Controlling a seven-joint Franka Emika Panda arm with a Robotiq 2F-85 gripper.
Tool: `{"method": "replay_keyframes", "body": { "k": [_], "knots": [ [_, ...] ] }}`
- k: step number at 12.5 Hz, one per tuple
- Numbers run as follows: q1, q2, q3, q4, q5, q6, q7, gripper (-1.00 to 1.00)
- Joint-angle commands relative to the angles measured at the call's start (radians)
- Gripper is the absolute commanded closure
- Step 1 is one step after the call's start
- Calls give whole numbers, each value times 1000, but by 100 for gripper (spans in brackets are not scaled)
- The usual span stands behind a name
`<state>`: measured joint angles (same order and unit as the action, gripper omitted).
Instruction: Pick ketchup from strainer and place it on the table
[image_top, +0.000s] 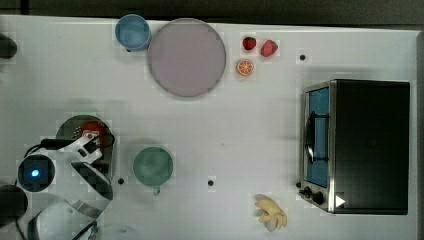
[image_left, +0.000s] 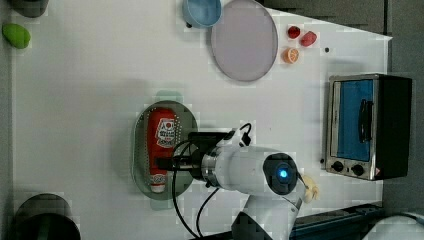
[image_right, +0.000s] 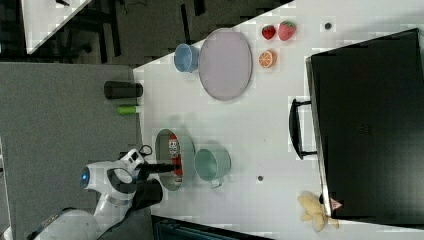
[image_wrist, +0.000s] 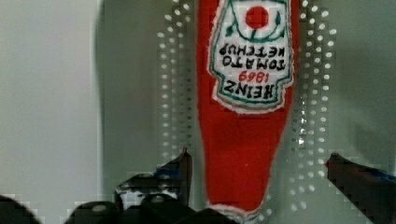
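Note:
The ketchup (image_left: 162, 132), a red bottle with a white-and-red label, lies lengthwise in the pale green strainer (image_left: 140, 150) on the white table (image_top: 250, 125). Its white cap (image_left: 158, 186) points toward the left view's bottom. My gripper (image_wrist: 259, 156) hangs low over the strainer, open, with one dark finger on each side of the bottle's narrow neck end. Both fingers stand a little apart from the red body (image_wrist: 243, 140). In the top view my arm covers much of the strainer (image_top: 67, 127), and only part of the ketchup (image_top: 92, 129) shows.
A green cup (image_top: 153, 166) stands just to the top view's right of the strainer. Farther off are a lilac plate (image_top: 186, 57), a blue cup (image_top: 132, 32), two strawberries (image_top: 249, 43), an orange half (image_top: 245, 67), a toaster oven (image_top: 357, 145) and a yellow toy (image_top: 271, 212).

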<state>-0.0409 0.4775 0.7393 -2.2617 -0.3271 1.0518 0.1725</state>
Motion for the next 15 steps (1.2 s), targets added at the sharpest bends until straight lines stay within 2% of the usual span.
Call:
{"method": "replay_keyframes", "body": {
  "k": [1,4,8,9,12,15],
  "knots": [
    [-3,25,-25,62,-83,33,86,-100],
    [19,93,-60,109,-157,31,95,-100],
    [69,168,-96,154,-167,31,149,-100],
    [83,176,-108,160,-178,32,152,-91],
    [104,172,-125,164,-180,35,151,-20],
    [100,109,-99,160,-174,25,151,-19]
  ]
}}
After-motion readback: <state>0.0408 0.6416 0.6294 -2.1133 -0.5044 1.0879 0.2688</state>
